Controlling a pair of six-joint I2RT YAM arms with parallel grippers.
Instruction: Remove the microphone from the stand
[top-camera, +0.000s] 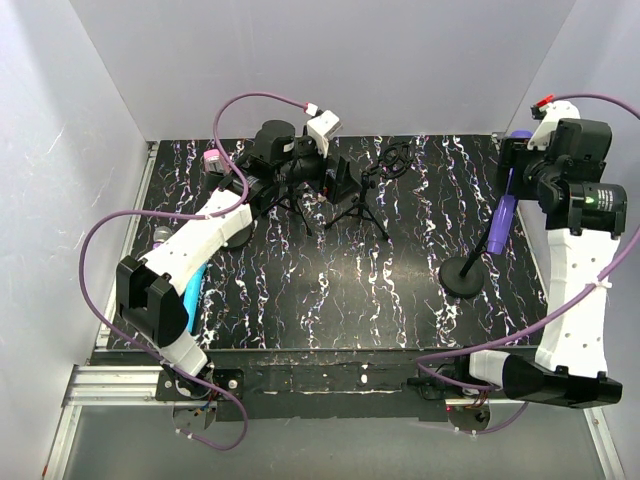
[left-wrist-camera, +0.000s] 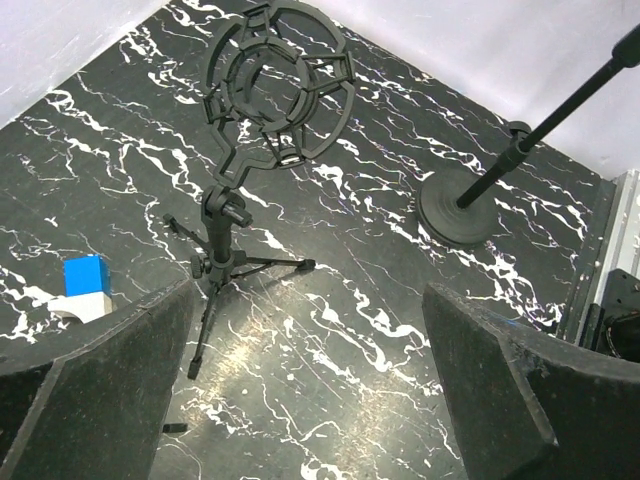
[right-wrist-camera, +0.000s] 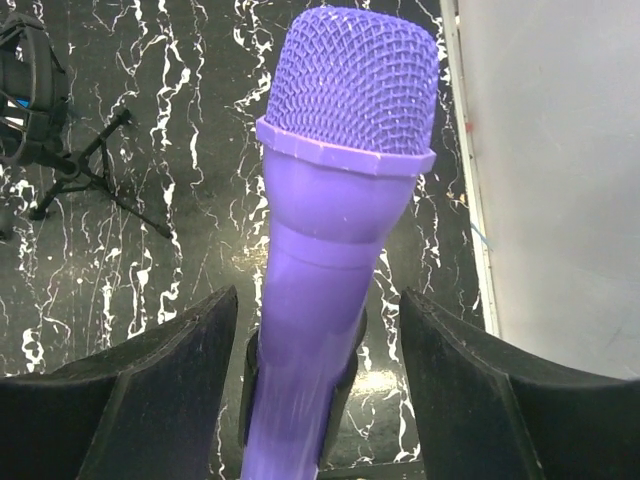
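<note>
Spreading under both arms, a glossy black table (top-camera: 330, 300) veined in white sits between plain pale walls (top-camera: 350, 60). A label on the right arm (top-camera: 597, 200) is too small to read. The purple microphone (right-wrist-camera: 345, 200), with its mesh head and smooth plastic body, sits in a black clip (right-wrist-camera: 250, 390) on the round-based stand (top-camera: 463, 277). The right gripper (right-wrist-camera: 320, 310) straddles it, jaws apart with gaps on both sides. The left gripper (left-wrist-camera: 310, 320) gapes wide above a tripod shock mount (left-wrist-camera: 275, 90).
</note>
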